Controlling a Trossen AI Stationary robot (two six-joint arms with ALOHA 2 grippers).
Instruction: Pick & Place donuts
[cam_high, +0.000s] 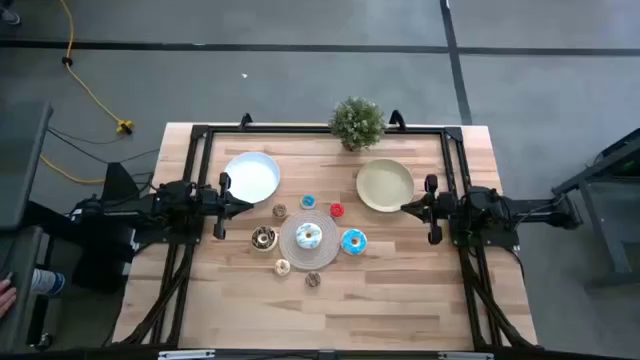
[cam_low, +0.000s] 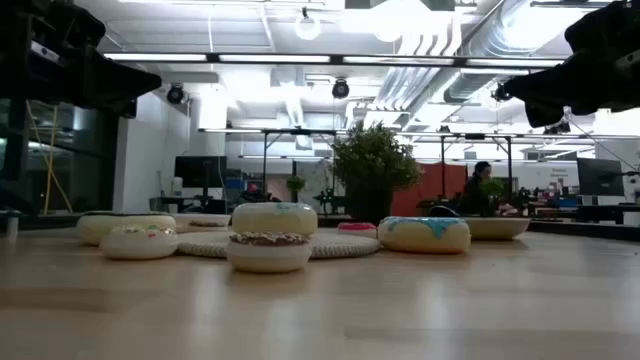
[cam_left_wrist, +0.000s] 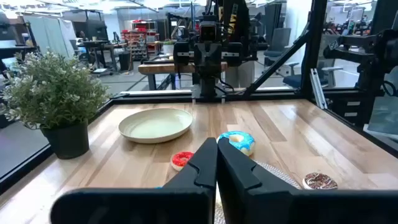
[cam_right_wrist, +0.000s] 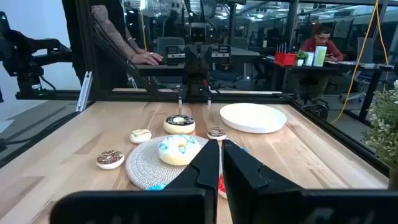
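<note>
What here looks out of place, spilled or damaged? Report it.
Nothing stands out. The donuts sit flat around the woven mat, one on it. White plate and cream plate are empty, the plant upright. Left gripper and right gripper wait shut.

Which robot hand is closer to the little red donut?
The right one, but not by much. The right gripper waits beside the cream plate, with the red donut a short way inward. The left gripper sits by the white plate, farther off.
</note>
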